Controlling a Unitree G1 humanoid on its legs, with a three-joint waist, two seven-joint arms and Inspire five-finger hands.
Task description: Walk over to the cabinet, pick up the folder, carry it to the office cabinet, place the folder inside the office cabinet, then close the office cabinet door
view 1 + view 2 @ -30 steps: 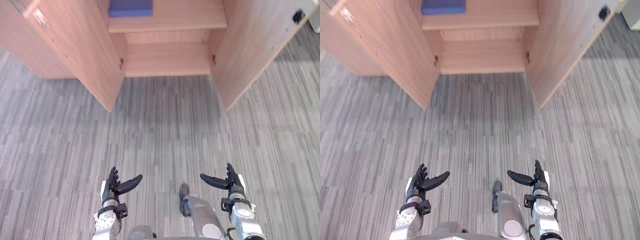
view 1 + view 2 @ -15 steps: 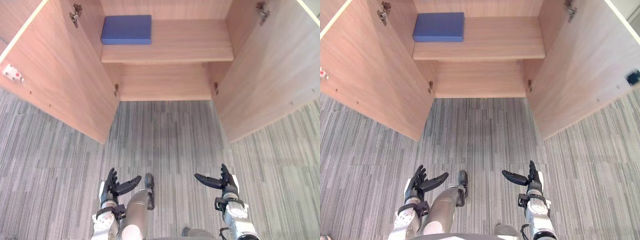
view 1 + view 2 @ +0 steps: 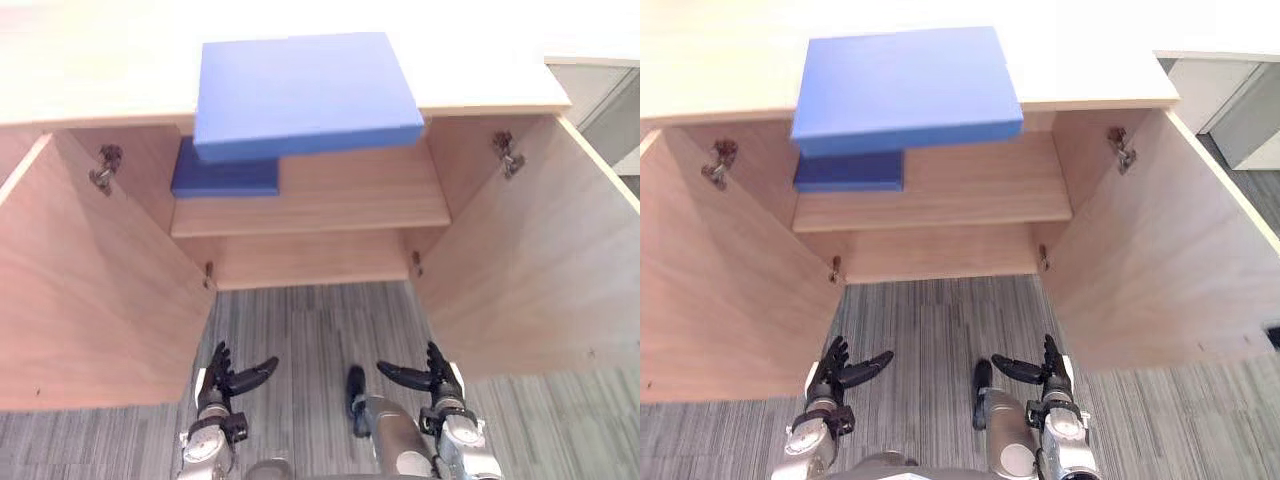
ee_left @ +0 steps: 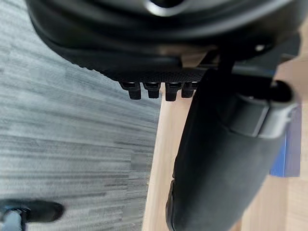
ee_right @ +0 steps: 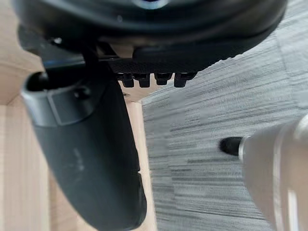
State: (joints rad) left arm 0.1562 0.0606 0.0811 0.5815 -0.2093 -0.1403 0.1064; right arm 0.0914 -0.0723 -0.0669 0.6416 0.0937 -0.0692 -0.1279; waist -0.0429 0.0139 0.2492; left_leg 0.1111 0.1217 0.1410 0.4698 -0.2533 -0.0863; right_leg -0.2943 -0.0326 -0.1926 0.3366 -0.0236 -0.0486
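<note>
A large blue folder (image 3: 305, 95) lies flat on the top of the wooden cabinet (image 3: 90, 70), its front edge overhanging slightly. A second, darker blue folder (image 3: 225, 175) lies on the left end of the shelf (image 3: 360, 200) inside. Both cabinet doors stand wide open. My left hand (image 3: 215, 385) and right hand (image 3: 440, 385) hang low over the carpet in front of the cabinet, fingers straight, thumbs pointing inward, holding nothing. The left hand (image 4: 216, 159) and the right hand (image 5: 91, 159) look just as empty in their own wrist views. Both are well short of either folder.
The left door (image 3: 90, 290) and right door (image 3: 530, 270) flank the grey striped carpet (image 3: 310, 330) where I stand. The lower compartment (image 3: 310, 258) under the shelf holds nothing. Grey-white furniture (image 3: 605, 95) stands beyond the cabinet's right end.
The camera has come closer and looks higher: the cabinet top with the large blue folder has come into view. Both hands keep the same open pose.
</note>
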